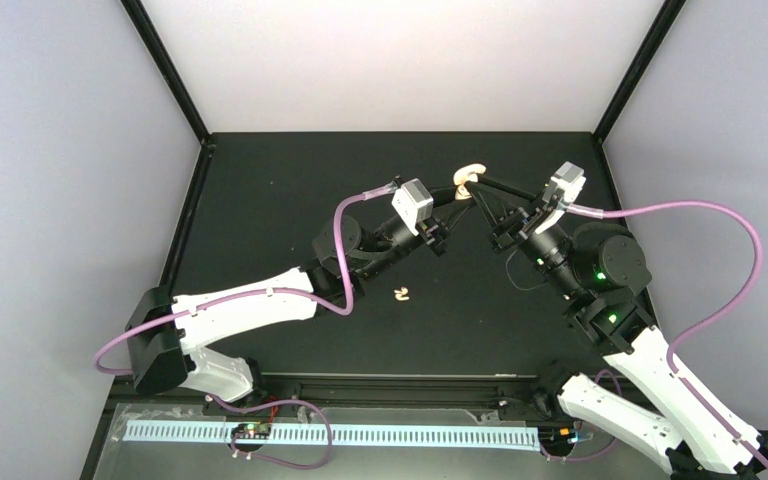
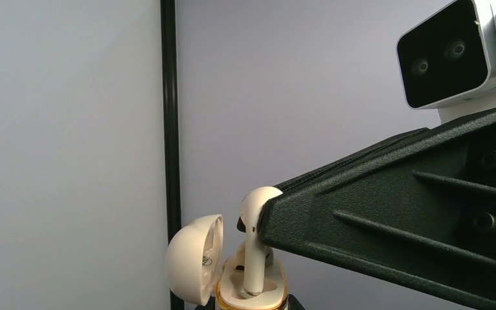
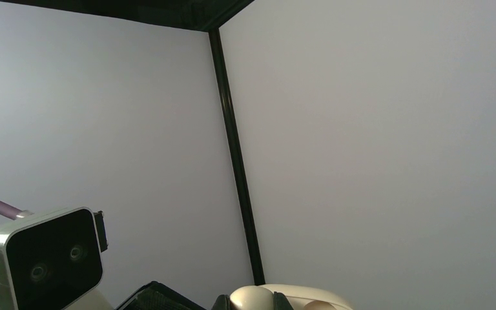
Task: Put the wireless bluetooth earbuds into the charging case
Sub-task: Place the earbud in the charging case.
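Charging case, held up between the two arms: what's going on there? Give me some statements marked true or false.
1. The charging case has its lid swung open. True.
2. The earbud pinched by the right gripper points stem-up. False: its stem points down into the case.
3. The case lies flat on the table. False: the left gripper holds it up off the table.
4. Spare earbuds lie loose on the table near the left arm. True.
5. The right gripper is open and empty. False: it is shut on the earbud.
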`<control>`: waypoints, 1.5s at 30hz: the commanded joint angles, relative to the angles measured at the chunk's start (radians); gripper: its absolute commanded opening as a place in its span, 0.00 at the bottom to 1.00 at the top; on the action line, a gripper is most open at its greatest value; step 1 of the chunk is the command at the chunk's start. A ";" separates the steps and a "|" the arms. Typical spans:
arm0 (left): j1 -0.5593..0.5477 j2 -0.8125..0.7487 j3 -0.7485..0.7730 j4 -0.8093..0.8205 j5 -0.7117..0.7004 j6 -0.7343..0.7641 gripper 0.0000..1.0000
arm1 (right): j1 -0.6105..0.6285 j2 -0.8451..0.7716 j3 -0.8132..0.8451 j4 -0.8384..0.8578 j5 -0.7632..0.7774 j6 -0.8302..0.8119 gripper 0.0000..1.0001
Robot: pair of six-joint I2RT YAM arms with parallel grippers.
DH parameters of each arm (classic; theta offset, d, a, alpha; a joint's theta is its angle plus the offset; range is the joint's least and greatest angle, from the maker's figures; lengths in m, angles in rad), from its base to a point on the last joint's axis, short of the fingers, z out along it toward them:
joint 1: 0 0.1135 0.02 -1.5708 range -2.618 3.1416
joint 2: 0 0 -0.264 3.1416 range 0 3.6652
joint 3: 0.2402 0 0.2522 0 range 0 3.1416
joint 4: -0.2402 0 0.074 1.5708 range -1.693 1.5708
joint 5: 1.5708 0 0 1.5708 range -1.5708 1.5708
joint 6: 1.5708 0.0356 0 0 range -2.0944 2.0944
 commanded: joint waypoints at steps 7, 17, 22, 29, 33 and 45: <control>-0.006 -0.044 0.073 0.043 -0.006 -0.006 0.02 | 0.002 -0.010 -0.017 -0.043 0.007 -0.011 0.10; -0.005 -0.046 0.081 0.048 -0.006 0.006 0.02 | 0.003 -0.022 -0.019 -0.037 0.012 -0.009 0.09; -0.005 -0.042 0.067 0.049 -0.005 0.007 0.02 | 0.003 -0.021 -0.009 -0.016 0.013 0.006 0.09; -0.005 -0.037 0.045 0.064 0.004 0.009 0.01 | 0.002 -0.007 0.019 -0.003 -0.010 0.007 0.09; -0.005 -0.028 0.024 0.088 0.029 0.037 0.01 | 0.002 -0.011 0.019 0.017 -0.009 0.019 0.09; -0.005 -0.006 -0.033 0.148 0.108 0.077 0.01 | 0.002 -0.009 0.028 0.046 -0.011 0.023 0.09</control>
